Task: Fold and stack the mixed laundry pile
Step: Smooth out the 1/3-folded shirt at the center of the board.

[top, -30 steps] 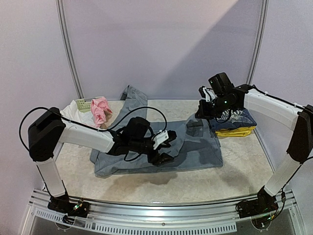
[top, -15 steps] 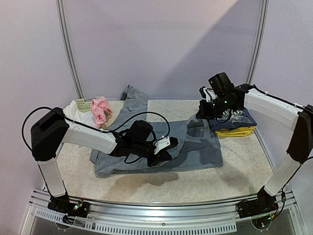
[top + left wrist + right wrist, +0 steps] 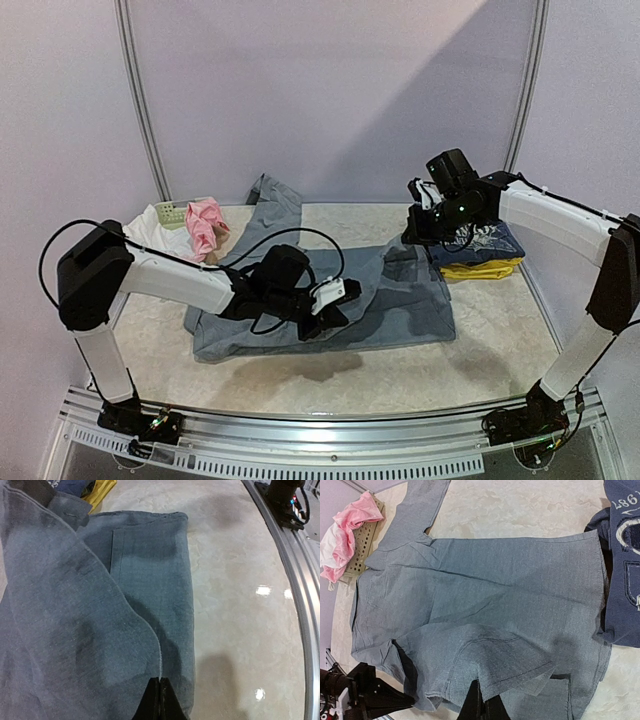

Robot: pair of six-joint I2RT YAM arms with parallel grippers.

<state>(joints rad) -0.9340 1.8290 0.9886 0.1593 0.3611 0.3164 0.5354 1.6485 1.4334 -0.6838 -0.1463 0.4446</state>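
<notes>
The large grey cloth shirt is clamped at the edges by the left gripper [image 3: 160,684] and the right gripper [image 3: 480,690]. Release by the right gripper is judged due next.

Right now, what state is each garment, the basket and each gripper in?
grey shirt, spread out, one flap folded over
yellow piece, folded, bottom of the right stack
navy printed tee, folded, atop the yellow piece
basket, partly covered by cloth
pink piece, crumpled, on the basket
white piece, crumpled, on the basket
left gripper, shut on the shirt's fold edge
right gripper, shut on the shirt's raised part
</notes>
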